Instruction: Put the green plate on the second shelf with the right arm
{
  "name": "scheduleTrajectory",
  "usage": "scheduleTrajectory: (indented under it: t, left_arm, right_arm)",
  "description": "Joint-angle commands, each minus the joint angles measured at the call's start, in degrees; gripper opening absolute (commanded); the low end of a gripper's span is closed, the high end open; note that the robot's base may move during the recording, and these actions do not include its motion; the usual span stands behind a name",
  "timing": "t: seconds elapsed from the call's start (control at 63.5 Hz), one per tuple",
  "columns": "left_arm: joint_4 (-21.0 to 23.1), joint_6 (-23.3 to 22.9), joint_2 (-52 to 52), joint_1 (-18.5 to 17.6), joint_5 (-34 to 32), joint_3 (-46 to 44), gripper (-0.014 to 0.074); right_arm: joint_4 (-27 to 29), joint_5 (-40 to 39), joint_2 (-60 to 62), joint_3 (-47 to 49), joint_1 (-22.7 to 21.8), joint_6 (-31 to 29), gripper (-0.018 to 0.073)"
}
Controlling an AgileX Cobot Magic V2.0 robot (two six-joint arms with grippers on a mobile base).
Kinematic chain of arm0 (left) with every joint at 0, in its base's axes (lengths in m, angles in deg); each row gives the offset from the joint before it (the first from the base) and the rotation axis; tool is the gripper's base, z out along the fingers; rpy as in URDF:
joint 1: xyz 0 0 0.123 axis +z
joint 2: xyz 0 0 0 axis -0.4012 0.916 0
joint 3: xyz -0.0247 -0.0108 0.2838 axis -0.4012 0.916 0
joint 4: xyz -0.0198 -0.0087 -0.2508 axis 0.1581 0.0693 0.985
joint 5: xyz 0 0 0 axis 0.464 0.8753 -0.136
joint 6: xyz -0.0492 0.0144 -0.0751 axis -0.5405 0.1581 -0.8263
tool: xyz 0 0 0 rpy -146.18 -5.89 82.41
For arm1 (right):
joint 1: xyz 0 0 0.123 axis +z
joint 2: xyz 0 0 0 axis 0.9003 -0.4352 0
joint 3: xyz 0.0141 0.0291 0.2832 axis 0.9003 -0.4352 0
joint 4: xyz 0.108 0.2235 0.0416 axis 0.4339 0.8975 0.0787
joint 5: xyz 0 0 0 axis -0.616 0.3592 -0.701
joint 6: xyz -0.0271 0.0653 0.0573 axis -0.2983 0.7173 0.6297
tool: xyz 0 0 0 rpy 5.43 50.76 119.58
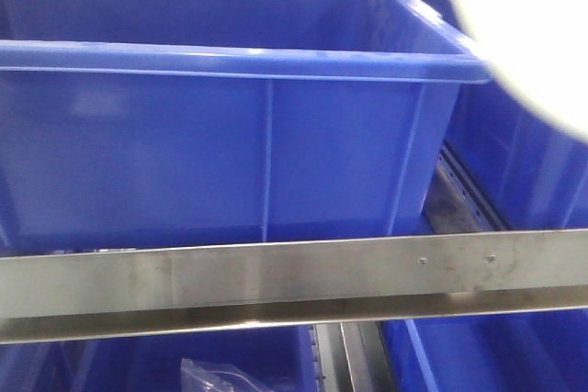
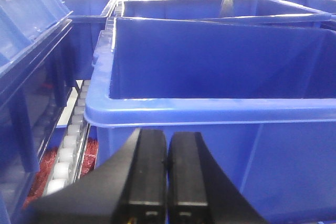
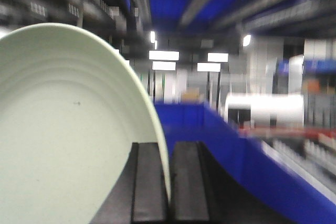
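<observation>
- Bins of blue plastic fill the front view. One large blue bin (image 1: 230, 135) stands on a shelf behind the steel rail (image 1: 294, 273) along the shelf's front edge. Under the rail lies a clear plastic bag (image 1: 213, 375), down in a lower bin. A pale shape (image 1: 537, 25) with a curved edge covers the upper right corner, too washed out for me to name.
- Left wrist view: my left gripper (image 2: 167, 136) carries nothing, its two black fingers pressed together side by side. It points at the near wall of an open-topped bin (image 2: 220, 114). A roller track (image 2: 71, 145) with white rollers runs along that bin's left side.
- Right wrist view, much blurred: my right gripper (image 3: 169, 153) pinches the green plate (image 3: 63, 140) by its rim, which runs down between the two fingers. The plate stands on edge in the air, its hollow face filling the left of the view. I see no shelf under it. Beyond the fingers, to the right, a blue wall (image 3: 236, 150) slants away.
</observation>
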Motion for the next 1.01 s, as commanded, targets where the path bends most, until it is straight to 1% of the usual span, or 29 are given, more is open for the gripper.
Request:
scheduleTrajectory:
  t: [0.0,0.047,0.094,0.11,0.173,0.236,0.268,0.315,0.394,0.504,0.614,0.803,0.882,0.992]
  left_arm:
    - [0.3,-0.1,-1.0,-0.1,-4.8,2.3,0.0130]
    - [0.3,-0.1,-1.0,-0.1,-4.8,2.3,0.0130]
    - [0.3,-0.1,-1.0,-0.1,-4.8,2.3,0.0130]
    - [0.3,-0.1,-1.0,-0.1,-4.8,2.3,0.0130]
    - [0.3,-0.1,-1.0,-0.1,-4.8,2.3,0.0130]
    - [0.3,-0.1,-1.0,-0.1,-4.8,2.3,0.0130]
    - [0.3,-0.1,-1.0,-0.1,-4.8,2.3,0.0130]
    - [0.3,-0.1,-1.0,-0.1,-4.8,2.3,0.0130]
    - [0.3,-0.1,-1.0,-0.1,-4.8,2.3,0.0130]
    - [0.3,-0.1,-1.0,-0.1,-4.8,2.3,0.0130]
    - [0.3,-0.1,-1.0,-0.1,-4.8,2.3,0.0130]
    - [0.3,-0.1,-1.0,-0.1,-4.8,2.3,0.0130]
    - [0.3,-0.1,-1.0,-0.1,-4.8,2.3,0.0130]
    - [0.3,-0.1,-1.0,-0.1,-4.8,2.3,0.0130]
  right_arm:
    - [1.7,-16.2,-0.4,2.2,-0.2,0.4,0.0053]
    - [3.4,-18.9,-0.4,2.7,-0.2,0.4,0.0053]
    - [6.0,-18.6,-0.4,3.7,-0.2,0.2,0.0053]
    - [7.6,-18.2,-0.5,4.1,-0.2,0.0,0.0053]
    - [14.2,-14.8,-0.7,6.5,-0.2,-1.8,0.0053]
    - [20.3,-9.4,-0.9,9.4,-0.2,-4.5,0.0053]
    - [23.6,-7.0,-1.1,10.6,-0.2,-7.3,0.0053]
    - [26.1,-3.8,-1.9,12.5,-0.2,-11.0,0.0053]
    - [26.9,-1.1,-5.1,14.7,-0.2,-16.7,0.0053]
    - [26.9,-2.6,-12.0,16.8,-0.2,-18.8,0.0053]
    - [27.3,-7.9,-21.3,19.1,-0.2,-18.8,0.0053]
    - [30.9,-17.8,-39.2,25.4,-0.2,-18.8,0.0053]
    - [31.7,-19.7,-44.0,28.5,-0.3,-18.8,0.0053]
    - [32.0,-19.9,-49.7,31.9,-0.9,-18.8,0.0053]
